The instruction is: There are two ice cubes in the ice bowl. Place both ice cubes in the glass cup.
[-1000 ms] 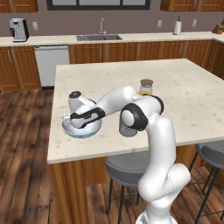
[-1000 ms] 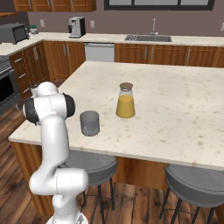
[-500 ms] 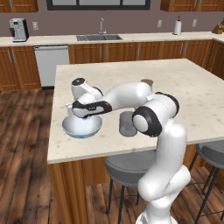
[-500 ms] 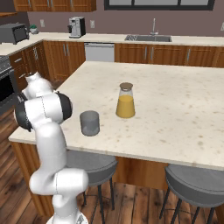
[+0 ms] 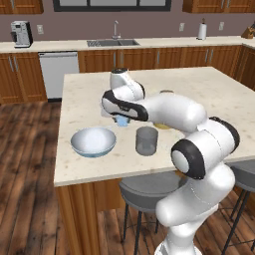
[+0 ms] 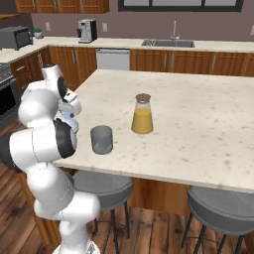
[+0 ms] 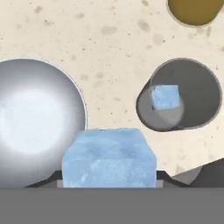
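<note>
My gripper (image 5: 121,120) is shut on one pale-blue ice cube (image 5: 122,121) and hangs above the island counter, between the ice bowl (image 5: 75,142) and the glass cup (image 5: 146,141). In the hand view this held ice cube (image 7: 109,155) sits large between the jaws of the gripper (image 7: 109,177). To its left the ice bowl (image 7: 39,122) shows a bare glossy inside. On the right stands the glass cup (image 7: 194,94) with the other ice cube (image 7: 165,96) lying at its bottom. From the right base view, the gripper (image 6: 69,118) hovers left of the cup (image 6: 101,139).
A tan-lidded jar of orange liquid (image 6: 142,114) stands just behind the cup, also at the hand view's top right as a jar (image 7: 194,11). The counter's front edge (image 5: 114,177) runs close to bowl and cup, with stools (image 5: 149,189) below it.
The gripper has closed on an ice cube in the bowl, risen out of it and swung right toward the cup with the cube held.
</note>
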### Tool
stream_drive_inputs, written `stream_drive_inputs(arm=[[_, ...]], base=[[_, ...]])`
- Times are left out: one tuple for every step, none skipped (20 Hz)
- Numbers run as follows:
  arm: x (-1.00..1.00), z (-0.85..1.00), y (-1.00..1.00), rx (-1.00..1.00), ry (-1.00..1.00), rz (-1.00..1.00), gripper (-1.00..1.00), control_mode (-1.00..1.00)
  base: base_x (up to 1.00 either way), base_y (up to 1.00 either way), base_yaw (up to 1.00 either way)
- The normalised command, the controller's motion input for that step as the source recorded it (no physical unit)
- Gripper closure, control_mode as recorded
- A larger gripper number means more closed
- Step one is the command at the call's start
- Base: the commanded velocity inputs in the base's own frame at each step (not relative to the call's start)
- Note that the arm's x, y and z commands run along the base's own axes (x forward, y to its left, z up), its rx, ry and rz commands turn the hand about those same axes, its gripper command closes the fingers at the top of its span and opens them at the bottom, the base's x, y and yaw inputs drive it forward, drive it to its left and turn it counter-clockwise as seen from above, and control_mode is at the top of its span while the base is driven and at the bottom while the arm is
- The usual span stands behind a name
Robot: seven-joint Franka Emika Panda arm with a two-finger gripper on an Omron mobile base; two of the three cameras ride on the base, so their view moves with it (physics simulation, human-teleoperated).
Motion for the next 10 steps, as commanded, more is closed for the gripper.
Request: stream_drive_inputs(arm=[[-0.32, 0.25, -1.00, 0.05, 0.19, -0.09, 1.00, -1.00], [-0.36, 0.20, -1.00, 0.04, 0.18, -0.08, 1.00, -1.00], [-0.34, 0.18, -1.00, 0.03, 0.17, -0.07, 1.00, -1.00], [-0.29, 0.09, -1.00, 0.01, 0.17, -0.06, 1.00, -1.00], [-0.25, 0.00, -1.00, 0.00, 0.17, -0.06, 1.00, -1.00], [-0.16, 0.00, -1.00, 0.00, 0.17, -0.07, 1.00, -1.00], [0.00, -0.04, -1.00, 0.00, 0.21, -0.10, 1.00, -1.00], [0.00, -0.07, -1.00, 0.00, 0.20, -0.09, 1.00, -1.00], [0.00, -0.09, -1.00, 0.00, 0.22, -0.09, 1.00, -1.00], [0.00, -0.06, -1.00, 0.00, 0.21, -0.09, 1.00, -1.00]], base=[[0.00, 0.00, 0.00], [0.00, 0.00, 0.00], [0.00, 0.00, 0.00], [0.00, 0.00, 0.00], [0.00, 0.00, 0.00], [0.00, 0.00, 0.00], [0.00, 0.00, 0.00], [0.00, 0.00, 0.00], [0.00, 0.00, 0.00], [0.00, 0.00, 0.00]])
